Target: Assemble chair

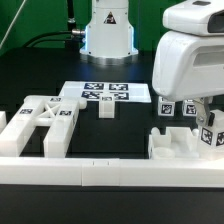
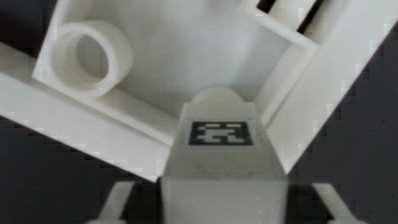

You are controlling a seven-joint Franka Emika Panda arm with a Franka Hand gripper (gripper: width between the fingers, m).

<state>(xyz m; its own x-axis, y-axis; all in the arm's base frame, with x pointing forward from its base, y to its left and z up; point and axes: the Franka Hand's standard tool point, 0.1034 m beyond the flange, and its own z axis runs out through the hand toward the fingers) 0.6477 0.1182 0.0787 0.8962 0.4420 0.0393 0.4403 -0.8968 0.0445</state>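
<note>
My gripper (image 1: 204,116) hangs at the exterior view's right, over a cluster of white tagged chair parts (image 1: 176,143). In the wrist view a white leg block with a square tag (image 2: 222,134) stands between my fingers (image 2: 132,198). My gripper (image 2: 222,203) is closed on the block. Beyond the block lies a white slab part with a round hole (image 2: 89,58). The X-braced frame (image 1: 42,120) lies at the exterior view's left. A small leg block (image 1: 107,108) stands near the middle.
The marker board (image 1: 104,92) lies flat behind the small leg block. A long white border rail (image 1: 110,176) runs along the front, and another (image 1: 12,132) stands at the left. The robot base (image 1: 108,35) stands at the back.
</note>
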